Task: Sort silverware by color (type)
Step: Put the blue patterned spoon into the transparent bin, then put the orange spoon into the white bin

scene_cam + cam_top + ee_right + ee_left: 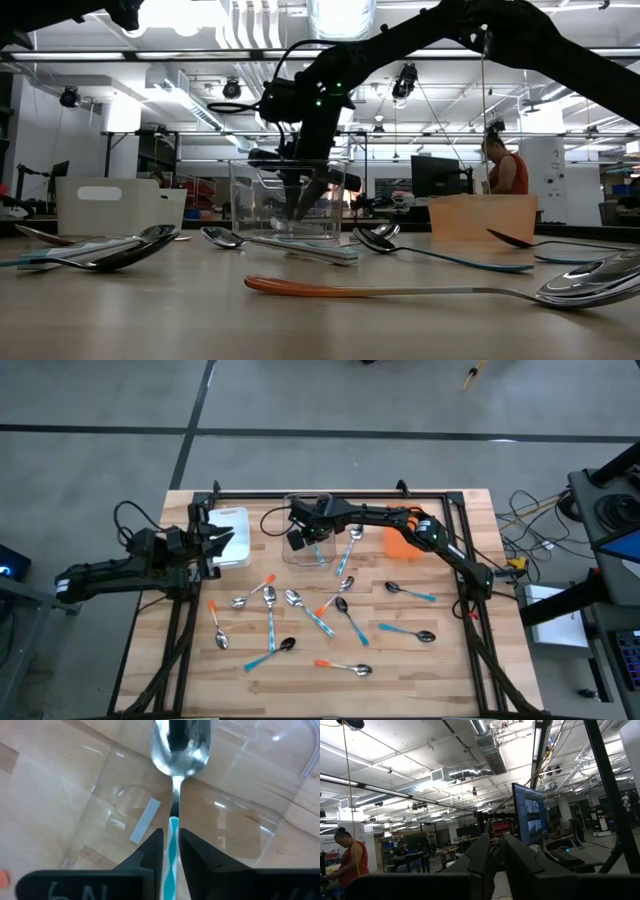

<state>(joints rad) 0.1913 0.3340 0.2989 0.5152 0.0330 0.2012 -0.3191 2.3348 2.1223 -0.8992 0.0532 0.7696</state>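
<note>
right gripper (170, 845) hangs inside the clear bin (300, 552), fingers lightly pinching a teal-handled spoon (176, 780). we judge it could tip against the wall if let go crooked. left gripper (215, 542) waits by the white bin (232, 532).

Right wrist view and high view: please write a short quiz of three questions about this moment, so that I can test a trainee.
1. Choose one. The right gripper is above which bin?
A) the clear one
B) the white one
C) the orange one

2. True or false: the orange bin stands next to the left gripper.

3. Fill in the missing word: the spoon at the right gripper has a ____ handle.

Key
1. A: it is above the clear bin.
2. False: the orange bin is on the right arm's side, and the white bin is the one by the left gripper.
3. Teal.
</note>
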